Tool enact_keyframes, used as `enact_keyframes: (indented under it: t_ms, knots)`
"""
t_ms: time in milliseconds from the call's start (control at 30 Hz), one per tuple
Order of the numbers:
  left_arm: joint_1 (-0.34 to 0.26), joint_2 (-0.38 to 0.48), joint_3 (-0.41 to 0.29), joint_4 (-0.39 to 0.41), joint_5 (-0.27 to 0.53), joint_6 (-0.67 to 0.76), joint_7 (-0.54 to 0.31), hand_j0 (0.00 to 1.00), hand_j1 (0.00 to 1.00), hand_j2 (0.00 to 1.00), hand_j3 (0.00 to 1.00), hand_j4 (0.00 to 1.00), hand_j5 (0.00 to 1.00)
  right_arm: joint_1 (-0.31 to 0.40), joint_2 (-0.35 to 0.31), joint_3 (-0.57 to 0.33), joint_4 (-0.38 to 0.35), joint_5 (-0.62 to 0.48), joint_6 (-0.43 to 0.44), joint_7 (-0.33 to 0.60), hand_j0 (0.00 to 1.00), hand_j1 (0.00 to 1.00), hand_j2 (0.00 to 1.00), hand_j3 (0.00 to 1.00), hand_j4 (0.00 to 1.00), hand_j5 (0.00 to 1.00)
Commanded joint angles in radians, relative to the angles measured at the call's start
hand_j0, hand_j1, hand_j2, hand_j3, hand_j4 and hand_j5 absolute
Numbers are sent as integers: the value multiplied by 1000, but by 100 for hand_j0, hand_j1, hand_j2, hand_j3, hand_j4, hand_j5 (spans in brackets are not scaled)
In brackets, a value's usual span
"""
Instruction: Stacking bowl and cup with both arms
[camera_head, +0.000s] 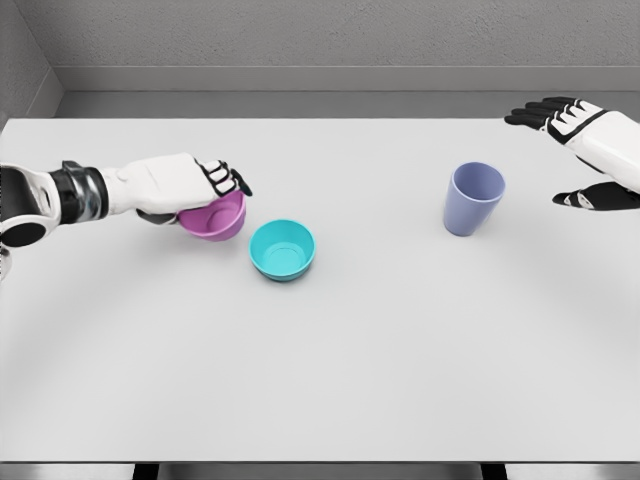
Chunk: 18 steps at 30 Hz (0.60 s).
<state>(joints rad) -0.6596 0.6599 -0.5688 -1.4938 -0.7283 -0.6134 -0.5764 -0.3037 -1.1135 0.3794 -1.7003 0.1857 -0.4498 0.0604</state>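
Bowls number two, cups one, all on the plain white table (320, 380). Landmark for all positions below: the round teal plastic bowl (282, 249), which stands upright and open, left of the table's middle.

The round pink plastic bowl (214, 217) sits just beside the teal bowl, up and to its left, apparently not touching it. The left hand (185, 186) lies over the pink bowl's far rim, fingers curled down across the top and thumb tucked beneath the near side. Judgement: the hand is closed around the pink bowl in a grasp; whether the bowl has left the table cannot be told.

The tall lavender plastic cup (472, 198) stands upright, well apart to the right of the teal bowl, its long axis vertical and mouth upward. The right hand (590, 150) is farther right again, near the table edge, fingers spread wide above and thumb below. It holds nothing, and its open span faces toward the cup.

Governing relation: the teal bowl lies directly down and to the right of the loaded left hand, a short carry. The cup lies directly to the left of the right hand, which is by far the nearer hand to it. Neither stacking step is yet done.
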Motion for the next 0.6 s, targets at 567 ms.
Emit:
enact_keyframes:
  t_ms: [567]
  knots:
    - [-2, -121, -86, -69, -14, 2, -3, 28, 28, 28, 28, 28, 28, -2, 0, 0, 1, -6, 0, -1, 100, 100, 100, 100, 100, 100]
